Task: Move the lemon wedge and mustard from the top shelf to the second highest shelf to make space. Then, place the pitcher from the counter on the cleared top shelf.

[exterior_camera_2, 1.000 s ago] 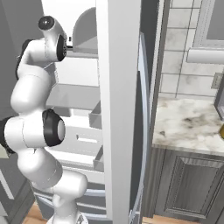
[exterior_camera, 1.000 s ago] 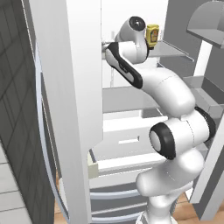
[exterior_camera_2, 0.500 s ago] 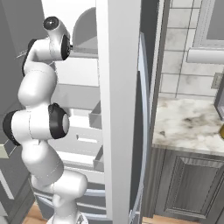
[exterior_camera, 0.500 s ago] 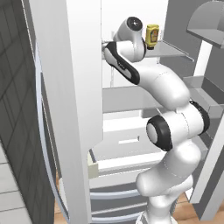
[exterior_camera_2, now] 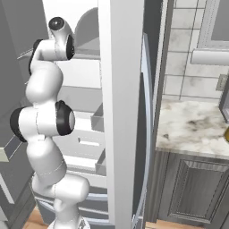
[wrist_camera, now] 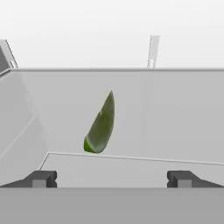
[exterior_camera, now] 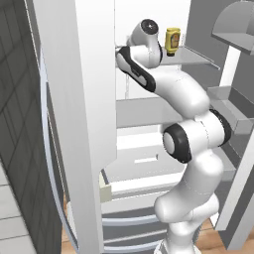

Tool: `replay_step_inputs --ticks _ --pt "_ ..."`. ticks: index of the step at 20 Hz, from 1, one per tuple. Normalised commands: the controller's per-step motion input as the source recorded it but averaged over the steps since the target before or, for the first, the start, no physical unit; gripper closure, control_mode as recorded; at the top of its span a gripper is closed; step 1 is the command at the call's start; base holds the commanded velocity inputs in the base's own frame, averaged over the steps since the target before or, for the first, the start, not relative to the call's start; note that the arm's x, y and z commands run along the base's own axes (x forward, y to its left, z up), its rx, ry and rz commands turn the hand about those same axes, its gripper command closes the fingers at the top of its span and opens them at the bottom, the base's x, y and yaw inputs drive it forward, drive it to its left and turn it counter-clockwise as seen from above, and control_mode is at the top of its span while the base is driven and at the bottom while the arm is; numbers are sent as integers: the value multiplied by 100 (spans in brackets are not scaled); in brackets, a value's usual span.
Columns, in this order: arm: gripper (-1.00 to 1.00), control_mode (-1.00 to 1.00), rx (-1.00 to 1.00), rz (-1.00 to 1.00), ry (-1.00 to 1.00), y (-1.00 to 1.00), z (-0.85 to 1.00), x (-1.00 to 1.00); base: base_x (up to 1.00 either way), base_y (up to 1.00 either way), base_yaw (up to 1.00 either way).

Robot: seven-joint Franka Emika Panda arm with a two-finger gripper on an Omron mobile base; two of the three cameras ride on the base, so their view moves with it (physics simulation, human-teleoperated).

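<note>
In the hand view the lemon wedge (wrist_camera: 100,124), small and olive-green, lies on the grey top shelf (wrist_camera: 175,113) near its front edge. My gripper (wrist_camera: 111,179) stands open just in front of it, with the wedge centred a little left between the fingertips (wrist_camera: 41,178) and nothing held. The yellow mustard (exterior_camera: 172,39) stands upright on the top shelf (exterior_camera: 193,55), to the right of my hand. The second highest shelf (exterior_camera: 144,111) lies below. The beige marbled counter (exterior_camera_2: 192,127) is right of the fridge. The pitcher is out of view.
The open fridge door (exterior_camera: 84,114) stands close on the left of my arm. Grey door bins (exterior_camera: 233,106) hang on the right. A white drawer (exterior_camera: 139,158) sits under the shelves. A yellow object (exterior_camera_2: 225,103) is cut off at the counter's right edge.
My arm has straightened upward, its elbow rising and drawing in, while the hand stays at the top shelf. The jaws remain wide apart.
</note>
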Motion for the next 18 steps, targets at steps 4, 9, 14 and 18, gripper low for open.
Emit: replay_step_inputs --ticks 4,9,14,18 --pt "-100 -100 0 0 0 2 -2 25 0 0 0" --pt "-100 -100 0 0 0 3 -2 25 0 0 0" --pt "-100 -100 0 0 0 6 -4 23 0 0 0" --pt "-100 -100 0 0 0 8 -4 22 0 0 0"
